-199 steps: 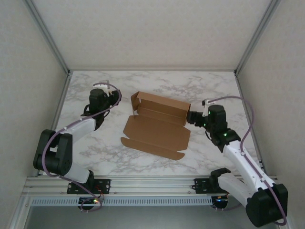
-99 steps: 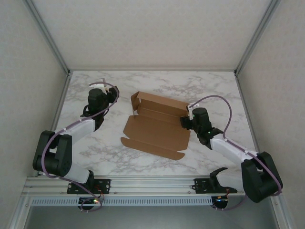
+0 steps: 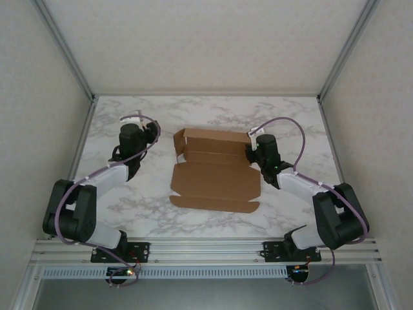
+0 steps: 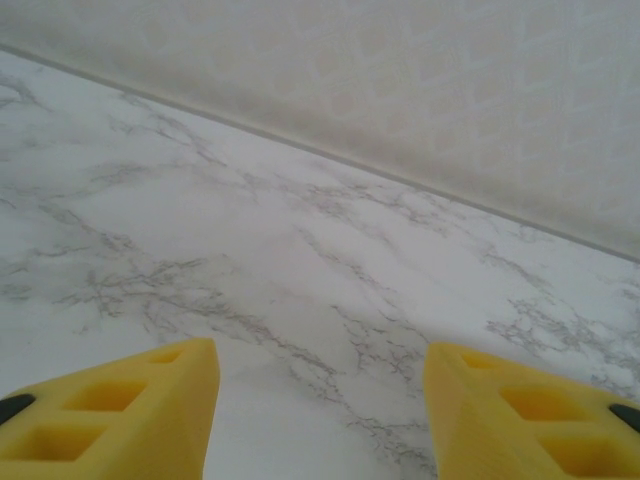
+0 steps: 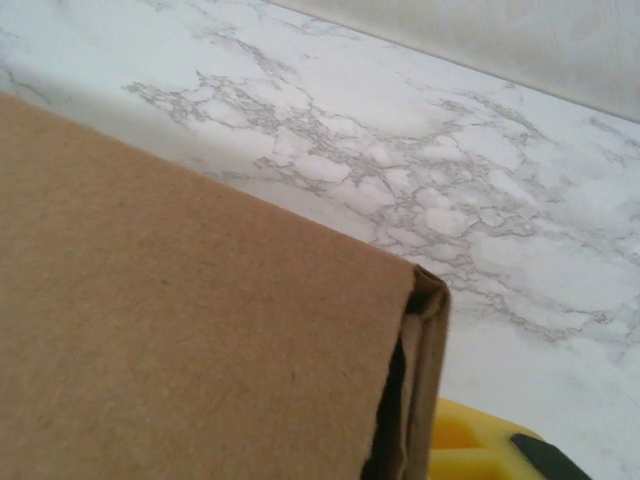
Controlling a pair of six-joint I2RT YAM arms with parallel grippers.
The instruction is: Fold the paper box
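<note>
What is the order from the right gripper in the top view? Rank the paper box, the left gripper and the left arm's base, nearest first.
1. The paper box: its right end is right at the right gripper.
2. The left gripper: across the box, on the far left.
3. The left arm's base: near left corner, by the rail.

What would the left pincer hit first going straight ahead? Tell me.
Probably the bare marble table just ahead of the left pincer; if it travels level, the back wall instead. Depth is unclear.

Plain brown paper box (image 3: 216, 184), white marble-patterned table (image 3: 142, 194) with grey veins, yellow jaws, off-white walls (image 3: 193, 45).
</note>
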